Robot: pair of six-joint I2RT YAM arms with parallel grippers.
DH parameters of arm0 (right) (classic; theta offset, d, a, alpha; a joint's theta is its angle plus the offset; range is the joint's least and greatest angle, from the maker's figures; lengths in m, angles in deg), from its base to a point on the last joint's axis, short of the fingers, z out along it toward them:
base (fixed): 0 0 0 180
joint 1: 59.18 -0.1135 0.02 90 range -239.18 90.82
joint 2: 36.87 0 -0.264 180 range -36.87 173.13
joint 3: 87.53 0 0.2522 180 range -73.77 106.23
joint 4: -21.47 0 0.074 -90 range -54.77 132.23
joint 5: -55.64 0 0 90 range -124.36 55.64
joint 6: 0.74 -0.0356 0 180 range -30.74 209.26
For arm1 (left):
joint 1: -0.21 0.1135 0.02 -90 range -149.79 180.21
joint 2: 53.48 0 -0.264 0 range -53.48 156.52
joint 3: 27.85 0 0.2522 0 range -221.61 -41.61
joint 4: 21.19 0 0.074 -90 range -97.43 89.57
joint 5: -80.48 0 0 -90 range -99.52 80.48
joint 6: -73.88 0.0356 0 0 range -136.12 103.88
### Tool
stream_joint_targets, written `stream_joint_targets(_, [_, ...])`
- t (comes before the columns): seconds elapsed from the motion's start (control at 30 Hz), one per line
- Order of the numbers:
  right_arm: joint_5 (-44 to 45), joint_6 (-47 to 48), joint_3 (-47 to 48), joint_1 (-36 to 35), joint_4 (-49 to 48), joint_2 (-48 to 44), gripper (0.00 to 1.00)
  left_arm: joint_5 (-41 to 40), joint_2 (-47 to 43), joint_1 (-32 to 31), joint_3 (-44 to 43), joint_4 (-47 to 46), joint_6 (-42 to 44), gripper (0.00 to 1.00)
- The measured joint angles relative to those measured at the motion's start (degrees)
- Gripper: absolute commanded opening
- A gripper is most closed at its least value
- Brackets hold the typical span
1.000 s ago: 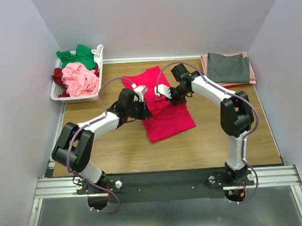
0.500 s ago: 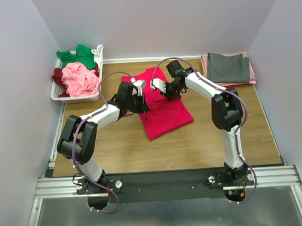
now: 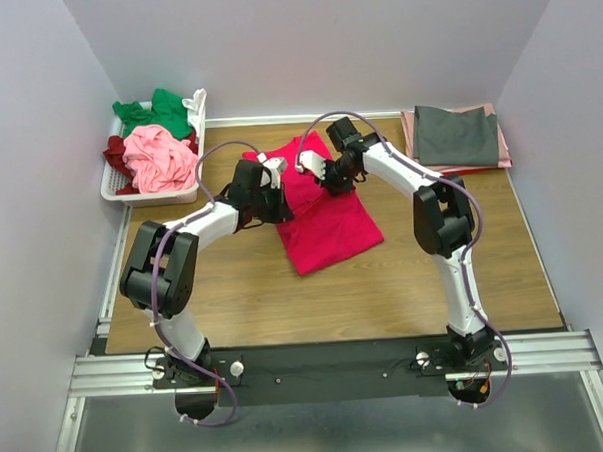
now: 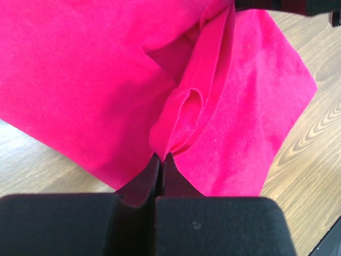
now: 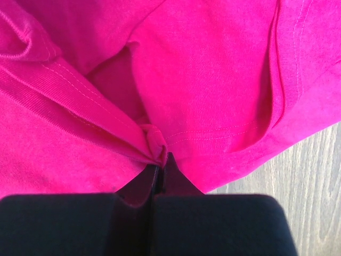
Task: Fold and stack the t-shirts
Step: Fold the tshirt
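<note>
Now, pinching hard with the left gripper (image 4: 161, 160) on a ribbed fold of the crimson-pink t-shirt (image 3: 331, 225), jaws clenched flat together, cloth bunched right at the tips. Same story with the right gripper (image 5: 161, 161): clamped tight on a little knot of that ribbed band, a stitched hem curving just beyond. From above, 2 claws close together around the middle of the garment, left one on the left, right one just beside it on the right. As for the garment: lying in the middle of the table (image 3: 434, 280), flat on the wood, well apart from the white basket (image 3: 115, 197) at far left and from the grey t-shirt (image 3: 456, 134) topping the pile (image 3: 502, 149) at far right. Worth watching the long axis: running on a slant, from the far left end well beyond the claws down toward the near right. So, about half of the loose body trailing nearward and rightward from both grips, about half beyond them. Looks like a fold in hand, judging by the doubled layers in both wrist views. Calling, probably, for a matched carry along that slant, both grips level, or else a skewed crease. No favourite for reach, with both arms on the cloth; closer to the pile from the right arm's side, though. Some risk of slipping off so thin a pinch.
</note>
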Motion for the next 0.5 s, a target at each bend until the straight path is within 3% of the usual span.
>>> stream_joint_targets(0.5, [0.7,-0.7,1.2,0.0,-0.2,1.0,0.03,-2.8,3.7,0.5,-5.8,3.6,3.5,0.00])
